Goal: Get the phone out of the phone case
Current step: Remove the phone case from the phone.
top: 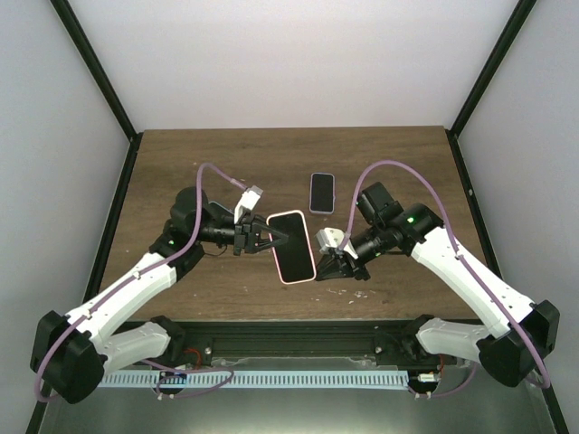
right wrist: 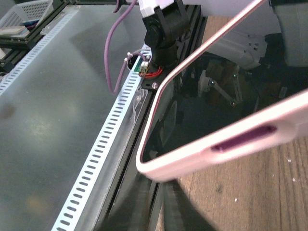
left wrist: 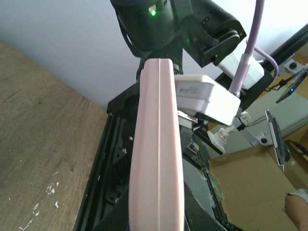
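Note:
The phone sits in its pink phone case and is held in the air over the table, its dark screen facing up. My left gripper is shut on the case's left long edge. In the left wrist view that pink edge runs up from between the dark fingers. My right gripper is at the case's near right corner. In the right wrist view its fingers are shut together just under that corner. Whether they pinch the rim is not clear.
A second phone in a pale case lies flat on the wooden table behind the held one. Black frame posts stand at the table's sides, and a slotted rail runs along the near edge.

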You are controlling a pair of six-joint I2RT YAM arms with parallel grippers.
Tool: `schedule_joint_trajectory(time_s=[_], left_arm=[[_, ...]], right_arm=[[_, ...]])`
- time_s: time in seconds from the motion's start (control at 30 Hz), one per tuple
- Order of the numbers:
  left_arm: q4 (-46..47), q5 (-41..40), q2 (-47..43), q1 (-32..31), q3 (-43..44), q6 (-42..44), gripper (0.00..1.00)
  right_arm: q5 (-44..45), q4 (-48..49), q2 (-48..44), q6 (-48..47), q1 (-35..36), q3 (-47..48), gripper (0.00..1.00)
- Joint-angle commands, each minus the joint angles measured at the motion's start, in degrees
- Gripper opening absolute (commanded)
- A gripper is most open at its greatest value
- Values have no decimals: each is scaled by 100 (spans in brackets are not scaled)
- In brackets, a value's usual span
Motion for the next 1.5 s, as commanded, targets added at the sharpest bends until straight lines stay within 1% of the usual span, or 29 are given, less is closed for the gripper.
schedule_joint_trajectory(time_s=[0.0, 0.03, 0.07, 0.1, 0.13, 0.2, 0.27, 0.3, 0.33, 0.37, 0.47, 0.6, 0.67, 0.73, 0.9, 0.97, 1.07, 1.33, 1.47], left_arm=[[332, 170, -215, -116, -36, -226, 0], [181, 79, -254, -114, -32, -126, 0], [-13, -13, -305, -112, -27, -28, 0], [-208, -91, -344, -110, -2, 123, 0], [-468, -191, -378, -108, 56, 318, 0], [-786, -340, -391, -100, 158, 589, 0], [-814, -372, -395, -103, 211, 680, 0], [-865, -394, -405, -101, 252, 749, 0], [-984, -432, -423, -95, 313, 851, 0], [-1208, -519, -456, -93, 404, 1099, 0], [-1885, -894, -581, -92, 623, 1683, 0], [-2027, -1011, -631, -92, 613, 1958, 0], [-1917, -968, -600, -96, 522, 1931, 0], [-1620, -903, -597, -89, 385, 1792, 0], [-1431, -893, -587, -91, 243, 1719, 0], [-1423, -854, -536, -99, 264, 1716, 0], [-1401, -774, -422, -97, 299, 1698, 0], [-1094, -694, -325, -96, 235, 1507, 0], [-927, -583, -280, -93, 221, 1296, 0]], right_arm=[[-99, 821, 243, 182, 44, 384, 4], [-223, 716, 270, 125, 44, 433, 8], [-331, 595, 271, 75, 44, 463, 18], [-432, 484, 246, 43, 44, 475, 25], [-497, 424, 220, 23, 51, 469, 29], [-557, 300, 133, 1, 48, 437, 32], [-539, 163, 67, -77, 53, 396, 35], [-499, 96, 34, -134, 47, 371, 39], [-460, -13, 6, -209, 47, 345, 47], [-417, -103, -33, -283, 51, 311, 51], [-332, -289, -138, -373, 49, 190, 58], [-304, -165, -150, -129, 46, 65, 58], [-319, -45, -64, 75, 45, 84, 58], [-334, 78, 47, 252, 53, 138, 56], [-354, 59, 310, 262, 53, 335, 46], [-320, 28, 331, 208, 65, 342, 44], [-242, 96, 280, 146, 82, 259, 36], [-132, 190, 290, 94, 132, 214, 25], [-95, 208, 265, -107, 164, 205, 22]])
